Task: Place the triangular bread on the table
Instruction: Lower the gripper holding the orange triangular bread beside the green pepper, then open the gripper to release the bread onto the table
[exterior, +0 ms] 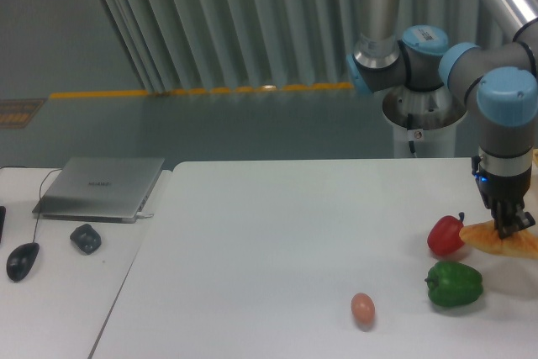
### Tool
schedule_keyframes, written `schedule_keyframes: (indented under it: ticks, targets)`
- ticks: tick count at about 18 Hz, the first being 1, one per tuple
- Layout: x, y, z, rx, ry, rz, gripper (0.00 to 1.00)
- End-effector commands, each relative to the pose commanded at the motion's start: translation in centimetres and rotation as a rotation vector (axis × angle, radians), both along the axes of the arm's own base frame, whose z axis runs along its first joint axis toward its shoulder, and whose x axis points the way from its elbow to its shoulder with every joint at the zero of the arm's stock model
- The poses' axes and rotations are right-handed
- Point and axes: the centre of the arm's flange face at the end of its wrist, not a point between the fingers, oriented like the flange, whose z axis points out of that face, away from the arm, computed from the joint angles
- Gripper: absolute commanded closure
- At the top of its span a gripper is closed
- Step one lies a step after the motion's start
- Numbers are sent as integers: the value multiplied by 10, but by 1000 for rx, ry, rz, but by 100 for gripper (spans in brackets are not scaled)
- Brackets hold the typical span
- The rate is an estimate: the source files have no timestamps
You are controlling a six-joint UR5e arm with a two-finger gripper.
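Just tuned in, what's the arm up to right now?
The UR5e arm's hand is gripping the triangular bread at the right edge of the view, holding it just beside the red pepper and above the green pepper. Whether the bread already touches the white table can't be told from this angle. An egg lies nearer the front. On the side desk sit a closed laptop and a mouse, untouched.

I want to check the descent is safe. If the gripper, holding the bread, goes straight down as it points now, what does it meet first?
Probably the bare table. The gripper holds the triangular bread beside the red pepper and above the green pepper; depth is unclear, so either could be grazed.
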Motion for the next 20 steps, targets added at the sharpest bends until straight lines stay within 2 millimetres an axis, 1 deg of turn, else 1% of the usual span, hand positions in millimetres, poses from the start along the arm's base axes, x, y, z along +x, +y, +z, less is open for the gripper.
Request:
schedule_keyframes:
  ticks: [1,2,3,4,5,6,8,12,15,17,20]
  targets:
    - [-1,0,-1,0,-2,0,90]
    - [-2,0,-5,-3,-7,1,80]
    - [-3,1,-8,-6,-13,5,72]
    - [-3,2,-12,-10,-17,6,53]
    - [-4,2,-13,-10,-18,5,14]
    - [-4,2,-13,-8,-13,8,0]
    - [-6,3,-12,-1,-7,6,0]
    - [-5,5,-3,30,-6,-1,0]
    - [-5,7,-7,26,-8,7,0]
    - [-8,6,-7,26,-7,2,0]
    - [-19,-1,0,37,6,-10,0]
